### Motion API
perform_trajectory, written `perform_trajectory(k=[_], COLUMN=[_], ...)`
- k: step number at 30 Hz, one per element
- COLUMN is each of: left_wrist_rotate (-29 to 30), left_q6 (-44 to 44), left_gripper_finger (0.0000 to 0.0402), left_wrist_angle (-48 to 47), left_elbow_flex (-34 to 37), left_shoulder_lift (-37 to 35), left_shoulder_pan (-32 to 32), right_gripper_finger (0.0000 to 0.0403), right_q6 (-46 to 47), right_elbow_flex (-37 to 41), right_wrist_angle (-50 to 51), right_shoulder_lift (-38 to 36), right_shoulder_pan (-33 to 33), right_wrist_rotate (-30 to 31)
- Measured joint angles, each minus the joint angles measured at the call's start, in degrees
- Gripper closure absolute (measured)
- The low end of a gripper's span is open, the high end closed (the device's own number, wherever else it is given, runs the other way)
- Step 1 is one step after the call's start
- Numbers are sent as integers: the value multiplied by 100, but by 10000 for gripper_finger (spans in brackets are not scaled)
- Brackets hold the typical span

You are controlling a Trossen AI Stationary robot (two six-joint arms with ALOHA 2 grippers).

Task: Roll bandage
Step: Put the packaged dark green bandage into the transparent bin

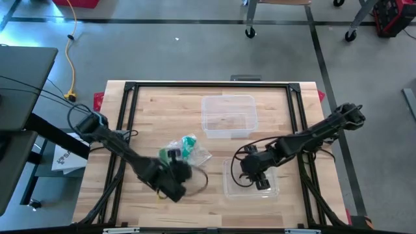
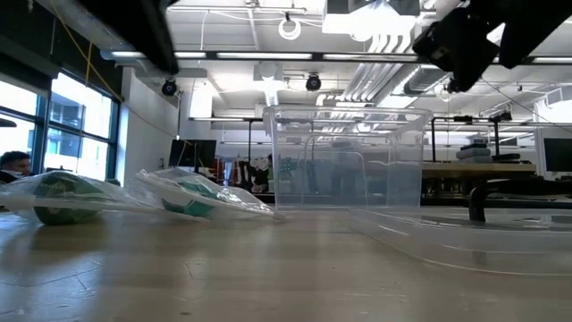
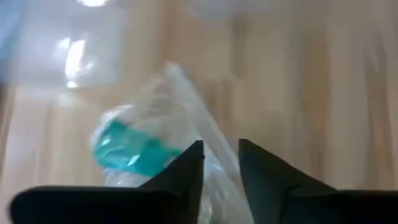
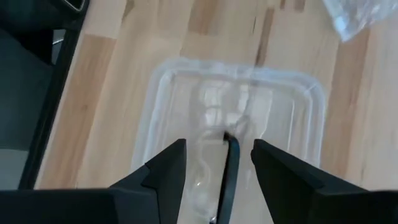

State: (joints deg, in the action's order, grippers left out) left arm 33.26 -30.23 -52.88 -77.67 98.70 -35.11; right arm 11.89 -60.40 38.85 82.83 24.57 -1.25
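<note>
Two green bandage rolls in clear plastic bags (image 1: 185, 149) lie on the wooden table left of its middle; in the low view they are one bag (image 2: 63, 199) and another (image 2: 192, 199). My left gripper (image 3: 221, 155) slants down at the near side of a bag holding a teal roll (image 3: 127, 149). Its fingers stand open by a narrow gap, and plastic shows in that gap. My right gripper (image 4: 217, 155) hangs open above a clear flat lid (image 4: 236, 124) at the near right. A thin dark strip (image 4: 230, 165) stands up from the lid between its fingers, apart from both. My left gripper is at the near edge of the clear bag (image 3: 211, 186), coming from the table's left side and slanting down. Its fingers do not touch the plastic, though the view is blurred.
A clear plastic box (image 1: 227, 116) stands upright at the far middle of the table. The lid (image 1: 250, 179) lies flat near the front right. Black frame rails (image 1: 208, 84) run along the table's far, left and right edges. Bare wood lies between the bags and the lid.
</note>
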Motion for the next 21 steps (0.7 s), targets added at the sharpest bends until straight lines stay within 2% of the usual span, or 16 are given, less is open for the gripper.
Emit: perform_trajectory(k=[2, 4, 7, 12, 16, 19, 21], left_wrist_rotate=[-158, -87, 24, -363, -170, 78, 144], left_q6=[822, 1221, 1187, 888, 1056, 1232, 1238], left_gripper_finger=[284, 256, 214, 170, 178, 216, 255], left_wrist_angle=[45, 57, 85, 188, 164, 165, 138], left_elbow_flex=[0, 2, 7, 7, 7, -7, -8], left_shoulder_lift=[358, 733, 1194, 1673, 1829, 1856, 1857], left_shoulder_pan=[-88, -73, 151, 554, 712, 736, 735], right_gripper_finger=[226, 226, 226, 226, 226, 226, 226], right_q6=[-51, -54, -6, 110, 176, 318, 333], right_elbow_flex=[-49, -70, -70, -70, -70, -70, -70], right_wrist_angle=[25, 14, 92, 186, 218, 221, 230], right_shoulder_lift=[0, 0, 1, 2, 2, 2, 4], right_shoulder_pan=[37, 35, 33, 33, 33, 33, 33], right_wrist_rotate=[126, 180, 191, 189, 191, 191, 189])
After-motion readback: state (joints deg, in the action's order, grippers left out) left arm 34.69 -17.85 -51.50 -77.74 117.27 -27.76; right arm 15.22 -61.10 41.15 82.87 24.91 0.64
